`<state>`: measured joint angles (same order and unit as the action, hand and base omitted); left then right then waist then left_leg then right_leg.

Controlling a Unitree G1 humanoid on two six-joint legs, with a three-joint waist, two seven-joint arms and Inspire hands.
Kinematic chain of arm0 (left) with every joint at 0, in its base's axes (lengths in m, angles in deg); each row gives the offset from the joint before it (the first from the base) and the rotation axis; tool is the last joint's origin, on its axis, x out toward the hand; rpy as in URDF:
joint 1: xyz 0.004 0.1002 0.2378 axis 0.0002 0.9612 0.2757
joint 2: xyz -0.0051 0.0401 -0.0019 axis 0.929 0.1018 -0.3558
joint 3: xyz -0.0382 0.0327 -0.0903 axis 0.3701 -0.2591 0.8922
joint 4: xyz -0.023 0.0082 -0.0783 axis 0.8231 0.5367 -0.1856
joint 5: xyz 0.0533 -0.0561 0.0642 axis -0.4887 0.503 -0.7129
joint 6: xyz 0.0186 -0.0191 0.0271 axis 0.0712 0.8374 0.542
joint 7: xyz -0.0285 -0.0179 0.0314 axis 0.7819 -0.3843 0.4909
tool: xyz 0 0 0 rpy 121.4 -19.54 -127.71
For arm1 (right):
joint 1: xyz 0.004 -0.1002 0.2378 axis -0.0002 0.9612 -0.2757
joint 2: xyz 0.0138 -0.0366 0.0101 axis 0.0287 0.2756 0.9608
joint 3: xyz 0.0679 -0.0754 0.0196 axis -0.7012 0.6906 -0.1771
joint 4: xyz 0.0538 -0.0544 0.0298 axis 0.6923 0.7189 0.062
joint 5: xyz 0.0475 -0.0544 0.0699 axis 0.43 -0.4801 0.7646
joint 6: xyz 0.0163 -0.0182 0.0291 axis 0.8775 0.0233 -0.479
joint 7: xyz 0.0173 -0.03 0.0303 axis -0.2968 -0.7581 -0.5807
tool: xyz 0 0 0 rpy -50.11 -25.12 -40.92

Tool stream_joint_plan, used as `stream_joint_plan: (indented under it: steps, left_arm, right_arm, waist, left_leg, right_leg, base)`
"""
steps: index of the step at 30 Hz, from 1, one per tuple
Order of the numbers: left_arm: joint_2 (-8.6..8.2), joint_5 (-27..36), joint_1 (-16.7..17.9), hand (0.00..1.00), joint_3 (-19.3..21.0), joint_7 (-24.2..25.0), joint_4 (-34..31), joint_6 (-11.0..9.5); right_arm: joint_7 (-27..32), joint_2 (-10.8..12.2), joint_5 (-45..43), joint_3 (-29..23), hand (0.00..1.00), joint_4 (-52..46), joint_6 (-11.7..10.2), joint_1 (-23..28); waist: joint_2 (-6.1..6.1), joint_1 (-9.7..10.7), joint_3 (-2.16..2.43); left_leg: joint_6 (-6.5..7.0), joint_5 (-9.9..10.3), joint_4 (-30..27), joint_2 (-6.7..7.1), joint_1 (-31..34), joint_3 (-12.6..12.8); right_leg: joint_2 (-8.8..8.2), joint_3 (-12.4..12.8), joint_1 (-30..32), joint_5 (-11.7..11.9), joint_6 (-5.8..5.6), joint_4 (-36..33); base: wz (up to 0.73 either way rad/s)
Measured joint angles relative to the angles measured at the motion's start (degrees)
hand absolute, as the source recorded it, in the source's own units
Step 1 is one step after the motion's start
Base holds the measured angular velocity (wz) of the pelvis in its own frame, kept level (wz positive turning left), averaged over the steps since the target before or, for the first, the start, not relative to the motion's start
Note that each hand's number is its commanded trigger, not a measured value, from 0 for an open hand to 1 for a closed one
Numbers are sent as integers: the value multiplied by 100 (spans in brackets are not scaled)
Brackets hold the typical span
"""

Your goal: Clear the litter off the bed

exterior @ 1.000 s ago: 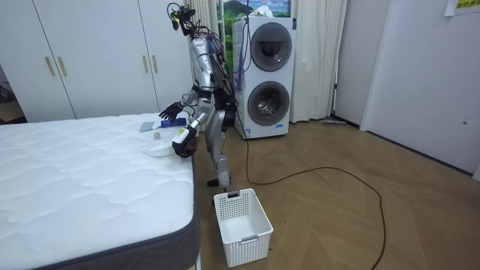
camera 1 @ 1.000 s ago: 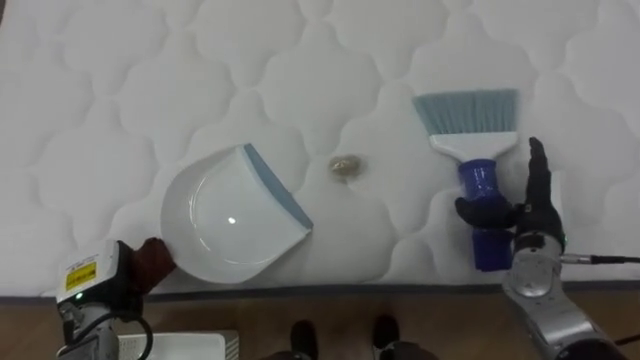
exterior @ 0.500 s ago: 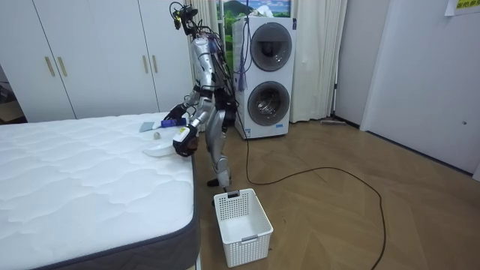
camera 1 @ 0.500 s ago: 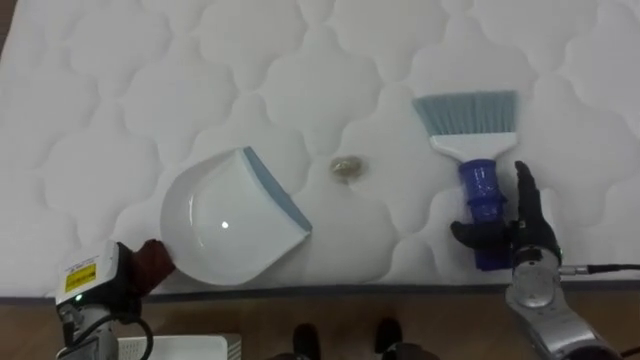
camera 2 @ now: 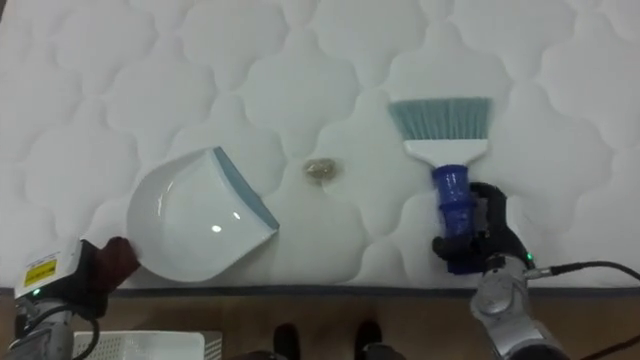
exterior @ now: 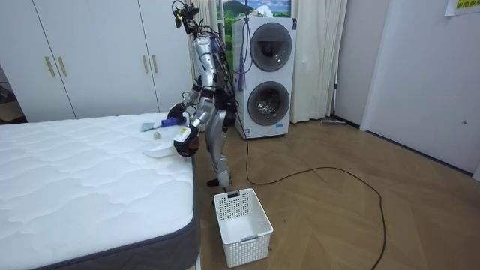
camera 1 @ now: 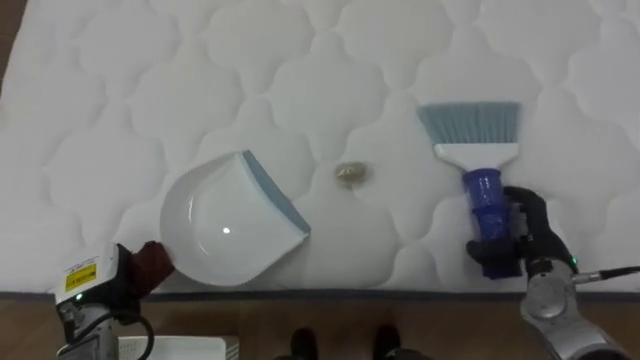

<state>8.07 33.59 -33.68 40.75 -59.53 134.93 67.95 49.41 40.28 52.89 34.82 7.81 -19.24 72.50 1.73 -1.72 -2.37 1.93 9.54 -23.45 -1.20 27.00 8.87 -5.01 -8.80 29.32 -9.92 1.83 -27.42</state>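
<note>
One right hand (camera 1: 533, 243) at mattress (camera 1: 300, 60) edge, starting to close around handle of brush (camera 1: 478, 150); left hand (camera 1: 137, 269), grip unclear.

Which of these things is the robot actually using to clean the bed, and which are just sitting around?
For the job: hand brush, its blue handle between the right hand's still open fingers; white dustpan at the left hand; crumb of debris between brush and dustpan; mattress.

Just about: white basket on the floor; stacked washing machines; wardrobe.
</note>
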Motion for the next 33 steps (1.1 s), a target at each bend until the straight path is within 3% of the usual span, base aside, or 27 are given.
stream_joint_plan:
  steps: [8,17,24,33]
  left_arm:
    - [0,-111,24,100,-4,142,-52,149]
    - [-5,-106,31,100,-110,202,-85,238]
    - [-20,-110,11,100,-116,214,-166,373]
    - [-3,-509,-161,100,-32,189,-192,392]
  right_arm:
    - [-77,-11,-539,156,100,323,359,-20]
    - [-197,-11,-506,258,100,654,365,19]
    - [-327,-1,155,244,100,720,498,-42]
    - [-449,-4,238,-135,100,845,572,-136]
  waist:
    - [48,-29,30]
    - [49,-29,30]
    - [47,2,30]
    - [-24,-5,32]
  left_leg:
    - [-3,1,-8,-2,-33,-14]
    - [-2,1,100,4,-137,-5]
    - [-1,1,91,18,-117,-24]
    - [17,-6,39,91,23,-120]
  right_leg:
    - [8,-15,-43,-6,11,40]
    - [14,-62,-141,-5,8,88]
    - [-24,-74,-136,-14,-3,79]
    - [-106,-133,-36,-54,-28,9]
  base:
    - [0]
    - [0]
    - [1]
    - [7]
